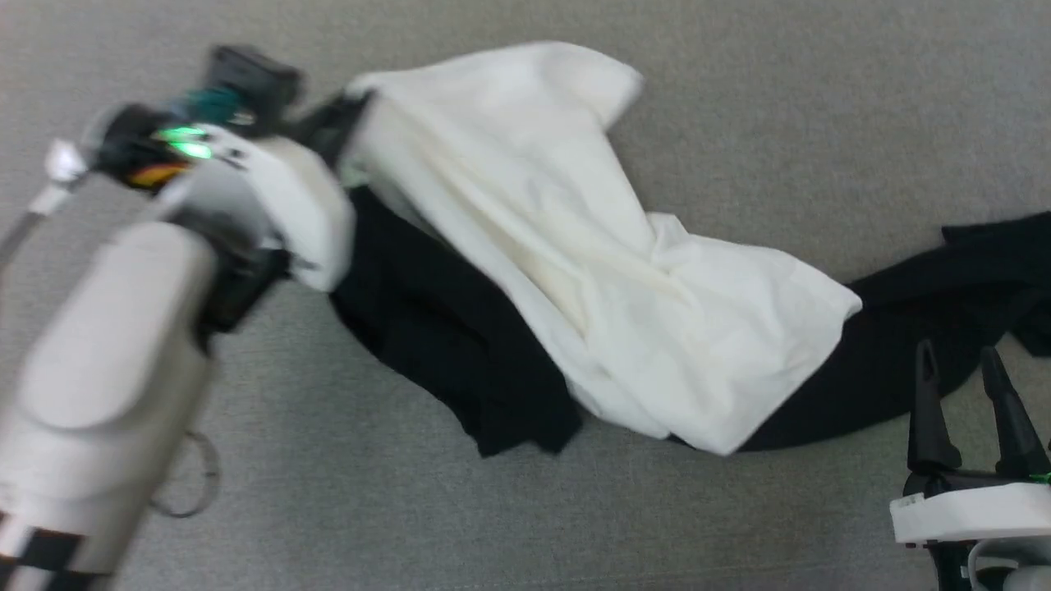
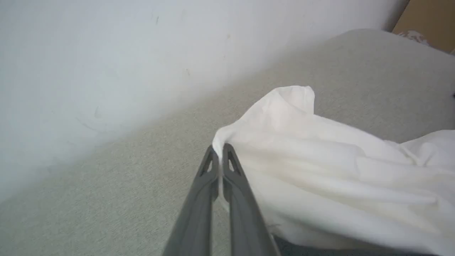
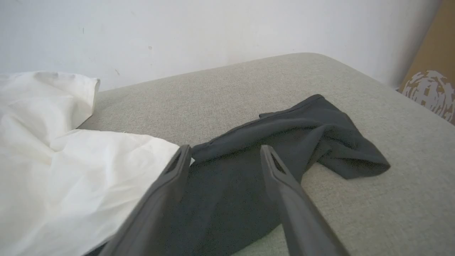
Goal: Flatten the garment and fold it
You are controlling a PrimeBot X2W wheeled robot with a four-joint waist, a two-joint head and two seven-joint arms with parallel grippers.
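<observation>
At left, the left hand (image 2: 221, 153) is clamped on a bunched edge of the white body of the garment (image 1: 575, 271), its two fingers pressed together with cloth between them, at the far-left end of the shirt. The garment lies crumpled across the middle of the grey upholstered surface (image 1: 739, 98), white panel heaped over a dark fold (image 1: 435, 345), with one black sleeve (image 1: 952, 304) trailing off to the right. At lower right, the right hand (image 1: 958, 355) is poised with fingers apart beside that sleeve, gripping nothing; whether it touches the cloth cannot be told. The step in hand looks to be flattening. To do it well, the left hand should keep its pinch firm while the right takes the sleeve end or the far white corner, then both draw apart low and evenly, so creases pull out without dragging the whole shirt.
</observation>
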